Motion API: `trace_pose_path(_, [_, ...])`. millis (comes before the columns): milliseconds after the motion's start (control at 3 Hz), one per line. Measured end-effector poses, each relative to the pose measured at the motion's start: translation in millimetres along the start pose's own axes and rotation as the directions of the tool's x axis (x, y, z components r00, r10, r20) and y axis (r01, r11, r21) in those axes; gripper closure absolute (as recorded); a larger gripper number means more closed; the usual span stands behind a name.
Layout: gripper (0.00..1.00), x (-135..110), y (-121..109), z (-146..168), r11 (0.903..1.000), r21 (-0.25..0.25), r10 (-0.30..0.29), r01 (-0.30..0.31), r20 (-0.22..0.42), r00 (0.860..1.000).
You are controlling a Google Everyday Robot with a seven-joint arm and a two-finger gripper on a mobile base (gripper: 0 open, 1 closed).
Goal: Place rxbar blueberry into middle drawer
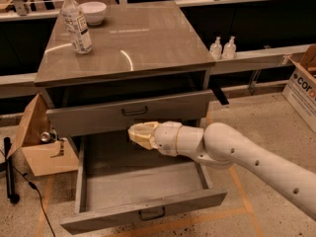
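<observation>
My hand [139, 134] hangs over the open middle drawer [123, 184], just under the upper drawer [94, 118], and I cannot tell what, if anything, sits inside it. The arm [256, 164] runs off the right edge and covers the middle drawer's right rear corner. The upper drawer hides its back wall. On the table [148, 43], the bottle [76, 23] has a label too small to read. The box [303, 90] at right is cut off mid-word.

— What do we see of the drawer [143, 184]?

— It is wide, deep and grey, and pulled well out from beneath the upper drawer [98, 118]. We see a flat grey floor and a dark curved handle on its front.

— And the gripper [138, 134]?

— We find it just below the upper drawer's front, hanging over the open drawer's back part.
</observation>
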State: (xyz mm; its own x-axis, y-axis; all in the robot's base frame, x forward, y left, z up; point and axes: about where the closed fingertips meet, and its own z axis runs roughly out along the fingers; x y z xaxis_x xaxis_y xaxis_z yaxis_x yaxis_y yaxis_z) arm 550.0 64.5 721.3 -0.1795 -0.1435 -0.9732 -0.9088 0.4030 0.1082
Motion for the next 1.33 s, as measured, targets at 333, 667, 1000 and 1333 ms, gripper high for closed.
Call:
trace_pose_path(333, [1.00,64,-8,28,0.9979,-0.045,0.048,-0.047,0.023,0.999])
trace_pose_path(667, [1.00,117,-13,53,0.9922,-0.089,0.087,-0.088,-0.006,0.996])
trace_pose_path(1000, [1.00,159,-15,72,0.9886,-0.105,0.100,-0.108,-0.078,0.992])
trace_pose_path(1333, [1.00,197,-19,83,0.9881,-0.114,0.083,-0.104,-0.170,0.982])
